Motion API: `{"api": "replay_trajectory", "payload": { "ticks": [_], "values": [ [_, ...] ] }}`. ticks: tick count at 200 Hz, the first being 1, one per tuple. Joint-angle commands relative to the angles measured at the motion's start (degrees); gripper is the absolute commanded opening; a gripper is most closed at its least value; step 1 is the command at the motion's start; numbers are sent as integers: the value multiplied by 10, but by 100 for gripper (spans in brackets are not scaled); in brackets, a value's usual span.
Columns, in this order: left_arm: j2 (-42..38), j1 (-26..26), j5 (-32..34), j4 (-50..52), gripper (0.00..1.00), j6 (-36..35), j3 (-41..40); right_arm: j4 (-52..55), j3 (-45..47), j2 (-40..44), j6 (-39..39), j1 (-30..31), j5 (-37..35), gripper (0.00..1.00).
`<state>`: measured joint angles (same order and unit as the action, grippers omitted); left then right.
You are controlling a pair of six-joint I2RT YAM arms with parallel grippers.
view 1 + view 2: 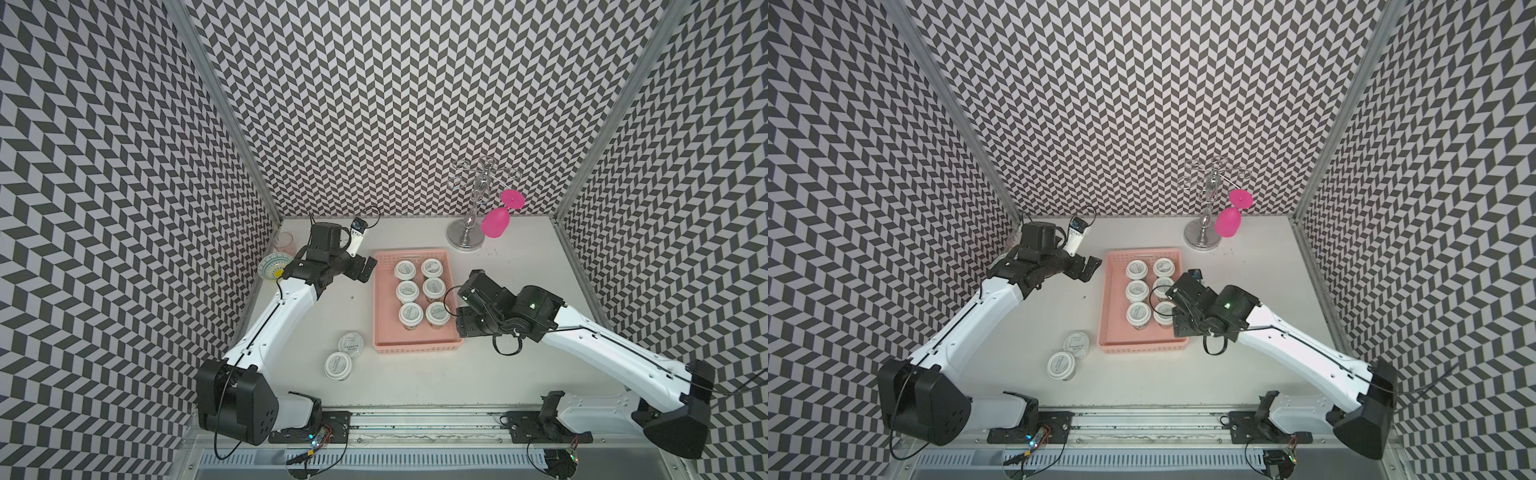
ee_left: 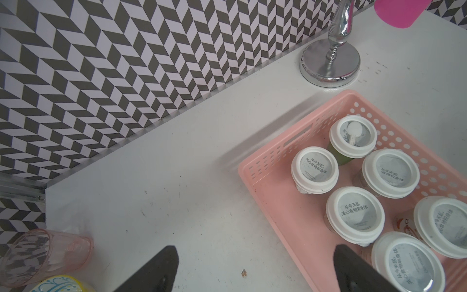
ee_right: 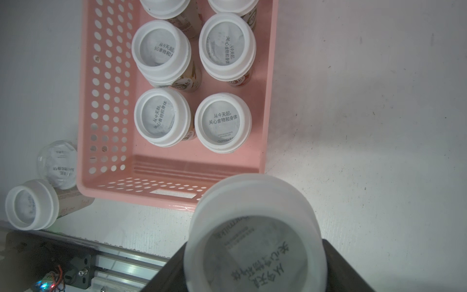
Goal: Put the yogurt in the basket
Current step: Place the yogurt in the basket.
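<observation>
Table (image 1: 415, 382): L claw (image 2: 255, 250) spread, empty; R claw (image 3: 254, 265) grips yogurt (image 3: 255, 217), body hidden.

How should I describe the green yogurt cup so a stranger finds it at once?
Find the pink basket on the white table. Of the six cups in it, take the yogurt cup in the corner nearest the chrome glass rack. Only it has a green body and a white spoon on its lid.
</observation>
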<state>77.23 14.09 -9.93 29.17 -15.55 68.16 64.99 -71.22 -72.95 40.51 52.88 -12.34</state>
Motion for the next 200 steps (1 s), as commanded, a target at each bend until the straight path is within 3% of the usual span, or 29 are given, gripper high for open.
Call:
{"api": "replay_trajectory", "payload": {
  "ticks": [1, 200],
  "values": [
    [-6, -4, -9, -14, 100, 1, -5, -18, -16, -22, 3, 21, 6, 72],
    [-2, -4, -16, -16, 100, 2, -7, -126, 20, -122, -13, 41, -19, 72]
  ]
}}
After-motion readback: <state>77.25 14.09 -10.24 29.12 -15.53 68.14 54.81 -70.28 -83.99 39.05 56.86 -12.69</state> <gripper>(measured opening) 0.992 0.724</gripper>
